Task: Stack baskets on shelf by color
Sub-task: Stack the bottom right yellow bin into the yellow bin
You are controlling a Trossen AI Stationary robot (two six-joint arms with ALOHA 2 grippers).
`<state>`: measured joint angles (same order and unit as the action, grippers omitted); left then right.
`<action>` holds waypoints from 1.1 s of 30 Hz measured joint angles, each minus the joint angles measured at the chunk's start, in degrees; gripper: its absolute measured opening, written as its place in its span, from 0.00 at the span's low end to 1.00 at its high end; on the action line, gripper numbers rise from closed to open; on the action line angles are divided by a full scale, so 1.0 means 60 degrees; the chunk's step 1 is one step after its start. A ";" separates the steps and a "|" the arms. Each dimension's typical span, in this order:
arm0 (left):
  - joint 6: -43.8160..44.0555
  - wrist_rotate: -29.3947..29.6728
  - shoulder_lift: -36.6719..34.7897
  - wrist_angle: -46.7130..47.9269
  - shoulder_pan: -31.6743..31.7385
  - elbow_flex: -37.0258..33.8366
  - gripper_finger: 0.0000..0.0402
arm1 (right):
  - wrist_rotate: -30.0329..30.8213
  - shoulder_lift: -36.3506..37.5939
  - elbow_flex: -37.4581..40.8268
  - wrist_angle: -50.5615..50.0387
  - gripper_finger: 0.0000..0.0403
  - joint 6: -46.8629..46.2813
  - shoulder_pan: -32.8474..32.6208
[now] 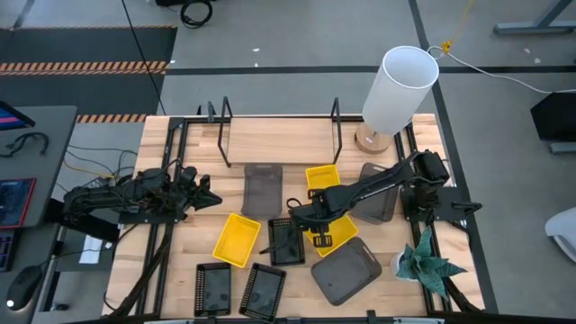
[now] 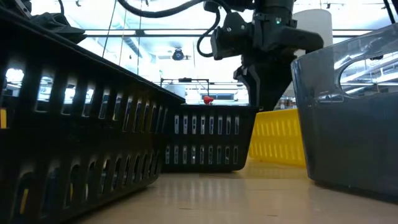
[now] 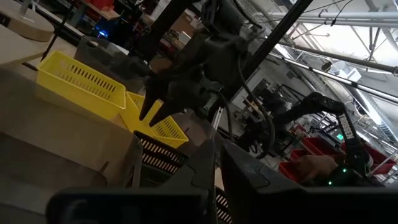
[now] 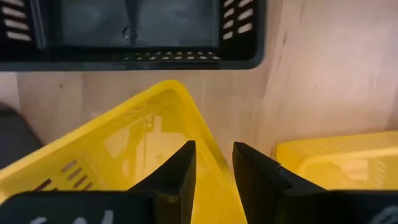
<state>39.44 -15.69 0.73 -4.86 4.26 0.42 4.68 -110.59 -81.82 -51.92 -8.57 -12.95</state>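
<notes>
On the worktop (image 1: pixel 180 270) the shelf (image 1: pixel 279 135) stands at the far side and, as far as we can see, holds no basket yet. Two dark grey baskets lie just in front of it, one left of centre (image 1: pixel 262 190) and one under the right arm (image 1: pixel 378 193); a third grey basket (image 1: pixel 346 270) sits near and right.

One yellow basket (image 1: pixel 236 239) lies left of centre, another (image 1: pixel 322 175) sits near the shelf, and the third (image 4: pixel 124 155) is at the middle, under the right claw (image 4: pixel 211 165). Three black baskets sit near us, one (image 1: pixel 286 241) just beside that claw.

The right claw's fingers straddle the yellow basket's rim wall, narrowly parted; we judge they grip it, or are about to.

The left claw (image 1: pixel 202 191) waits at the left edge; it is shut.

We see these risks:
- A pinch on one thin wall near a corner may let the basket swing or slip when lifted.
- The tilted basket could catch the black basket beside it and drag it.
- On the way to the shelf it might clip the shelf's upright loop ends or the tall white cylinder (image 1: pixel 399 87).
</notes>
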 joint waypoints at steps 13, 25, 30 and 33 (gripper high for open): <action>0.0000 0.0000 0.0000 -0.0003 0.0003 -0.0002 0.09 | 0.0042 -0.0528 0.0011 -0.0098 0.20 0.1309 -0.0007; 0.0000 0.0000 0.0000 0.0058 0.0003 0.0000 0.09 | 0.0339 -0.0252 0.0004 -0.0402 0.05 0.1400 -0.0008; 0.0000 0.0001 0.0000 0.0054 0.0003 0.0001 0.10 | 0.0577 0.0512 0.0011 -0.0475 0.02 0.0604 0.0211; 0.0000 0.0001 0.0000 0.0057 0.0003 -0.0002 0.09 | 0.0585 0.1168 0.0011 -0.0489 0.03 -0.0280 0.0447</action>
<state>39.44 -15.68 0.73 -4.51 4.27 0.41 8.19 -103.59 -81.76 -54.85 -10.25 -10.27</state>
